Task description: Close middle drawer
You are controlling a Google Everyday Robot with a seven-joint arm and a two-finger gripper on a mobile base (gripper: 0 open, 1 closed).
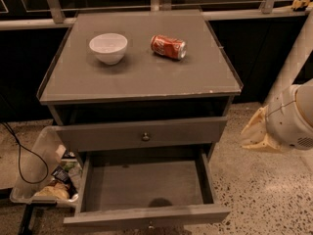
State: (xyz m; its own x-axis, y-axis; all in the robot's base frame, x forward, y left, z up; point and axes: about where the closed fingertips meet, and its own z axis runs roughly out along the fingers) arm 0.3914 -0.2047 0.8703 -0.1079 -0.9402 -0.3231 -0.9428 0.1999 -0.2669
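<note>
Speckled floor (259, 195), middle drawer (122, 215) pulled wide open, gripper (254, 133) apart at its right, grip state unclear

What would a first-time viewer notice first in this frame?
The middle drawer, pulled wide open low at the front of the grey cabinet and showing a bare grey inside, draws the eye first. Second is the robot's hand, off the cabinet's right side and clear of the drawer. On top, a red soda can lies on its side right of a white bowl.
</note>
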